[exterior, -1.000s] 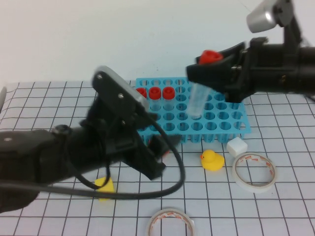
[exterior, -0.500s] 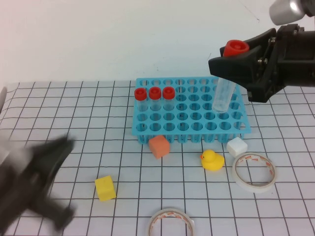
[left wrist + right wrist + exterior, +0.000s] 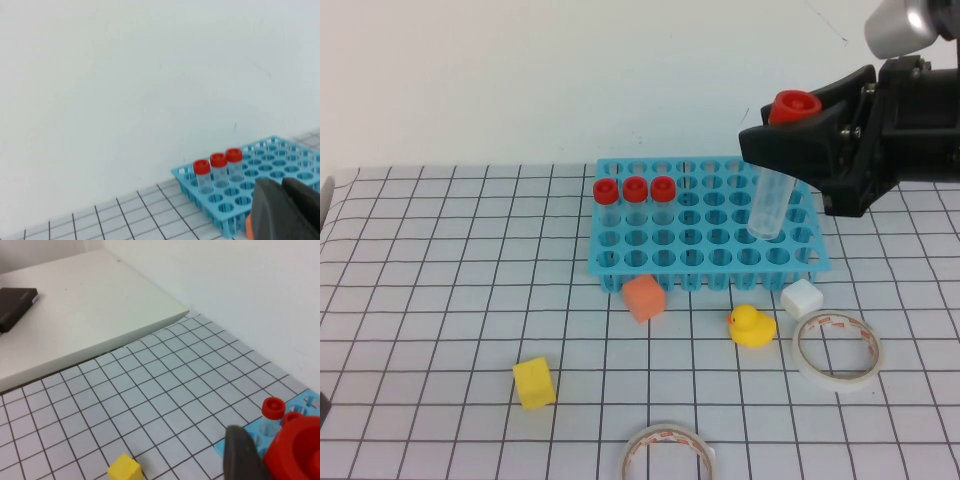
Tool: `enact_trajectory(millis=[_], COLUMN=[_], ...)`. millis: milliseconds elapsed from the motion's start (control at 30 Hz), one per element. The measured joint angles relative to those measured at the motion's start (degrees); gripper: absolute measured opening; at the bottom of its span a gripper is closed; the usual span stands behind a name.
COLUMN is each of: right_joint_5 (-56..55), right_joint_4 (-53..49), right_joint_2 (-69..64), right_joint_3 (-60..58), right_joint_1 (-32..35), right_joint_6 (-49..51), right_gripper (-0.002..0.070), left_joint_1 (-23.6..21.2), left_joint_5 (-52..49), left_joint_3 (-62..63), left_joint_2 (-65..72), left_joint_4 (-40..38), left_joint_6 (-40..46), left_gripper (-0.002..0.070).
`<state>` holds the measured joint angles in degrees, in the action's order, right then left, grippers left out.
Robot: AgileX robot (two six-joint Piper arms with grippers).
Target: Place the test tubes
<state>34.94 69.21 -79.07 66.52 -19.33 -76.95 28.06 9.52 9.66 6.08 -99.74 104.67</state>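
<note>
The clear plastic test tube (image 3: 766, 210) is hanging tilted in the air. Its red cap (image 3: 795, 105) is uppermost and its lower end is hovering over the right-hand holes of the blue plastic rack (image 3: 720, 277). The right hand (image 3: 785, 150) is gripping the tube just under the cap, with its fingers standing partly apart and clamped on the tube. The rack is sitting below this hand on the white gridded counter (image 3: 440, 260).

Three more red-capped tubes (image 3: 635, 200) are standing upright side by side in the rack, well to the left of the right hand. Nearer the robot than this hand, a white cube (image 3: 801, 297), a yellow rubber duck (image 3: 751, 326) and a roll of tape (image 3: 836, 349) are lying near the rack's front wall. An orange cube (image 3: 643, 298) is resting just beside that wall, further left.

The left hand (image 3: 282, 200) is showing only in its own wrist view. It is closed, with the rack lying beyond it.
</note>
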Motion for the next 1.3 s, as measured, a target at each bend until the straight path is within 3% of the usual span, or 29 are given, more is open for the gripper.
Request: enact_trajectory(millis=[500, 767, 1033, 1133, 1200, 1300], right_joint_5=[-0.9, -7.1, -14.2, -21.5, -26.4, -34.3], right_joint_4=[1.1, 1.3, 0.1, -10.0, -22.2, -49.3], right_joint_2=[-3.4, -5.3, -7.2, -7.5, -8.0, -10.0], right_joint_3=[0.0, 0.0, 0.0, 0.0, 0.0, 0.0], right_joint_1=[0.0, 0.0, -0.1, -1.4, -2.2, -3.0], right_joint_6=[-0.1, -4.8, -3.3, 10.5, 27.5, 59.5], right_gripper=[0.0263, 0.0263, 0.0263, 0.0263, 0.0263, 0.0263], left_joint_1=[0.0, 0.0, 0.0, 0.0, 0.0, 0.0], left_joint_5=[-0.4, -0.4, -0.4, -0.4, -0.4, -0.3], left_joint_3=[-0.8, -0.8, -0.9, -0.9, -0.9, -0.9], left_joint_2=[-2.0, -2.0, -2.0, -2.0, -2.0, -2.0], left_joint_4=[-0.1, -0.1, -0.1, -0.1, -0.1, -0.1], left_joint_6=[0.1, 0.1, 0.0, 0.0, 0.0, 0.0], left_gripper=[0.0000, 0.0000, 0.0000, 0.0000, 0.0000, 0.0000])
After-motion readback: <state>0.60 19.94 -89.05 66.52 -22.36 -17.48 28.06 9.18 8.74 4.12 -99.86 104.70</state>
